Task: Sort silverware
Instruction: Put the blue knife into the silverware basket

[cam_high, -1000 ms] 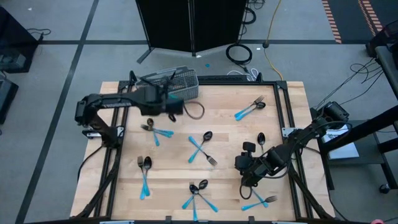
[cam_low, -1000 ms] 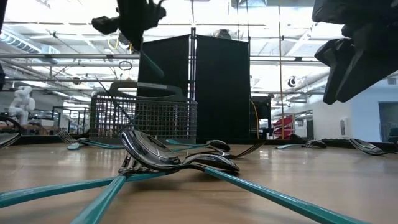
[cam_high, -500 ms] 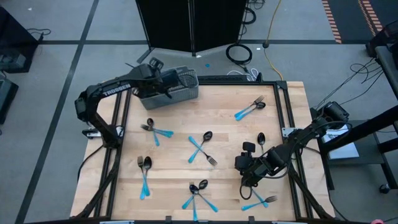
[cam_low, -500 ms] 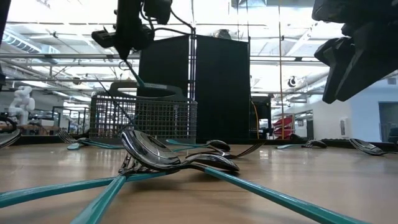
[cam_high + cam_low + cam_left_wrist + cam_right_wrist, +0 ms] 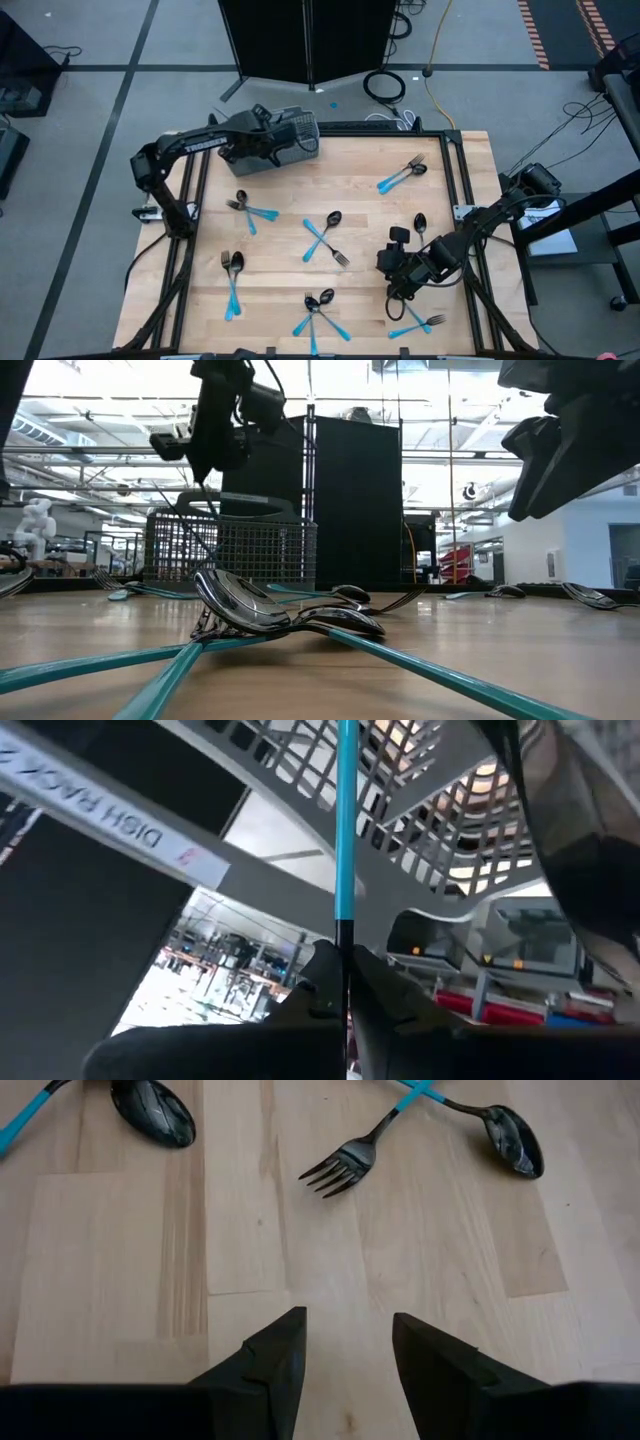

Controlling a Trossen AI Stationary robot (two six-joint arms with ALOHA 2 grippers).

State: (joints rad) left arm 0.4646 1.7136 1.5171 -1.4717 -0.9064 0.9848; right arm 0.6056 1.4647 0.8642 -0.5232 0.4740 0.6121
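Since the left claw (image 5: 262, 117) is clamped tight on one blue-handled piece (image 5: 346, 820) right over the mesh basket (image 5: 290, 140), that slim metal neck looks like the spot to grab: light, stiff, probably a bit slick. Rest of the silverware (image 5: 322, 238) lies scattered on the desk (image 5: 370, 215). Right claw (image 5: 345, 1355) hangs partly open, empty.

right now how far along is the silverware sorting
Early. The left gripper is over the wire basket, shut on one blue-handled piece. The right gripper hangs open above the table. About six clusters, like the crossed pair, remain unsorted.
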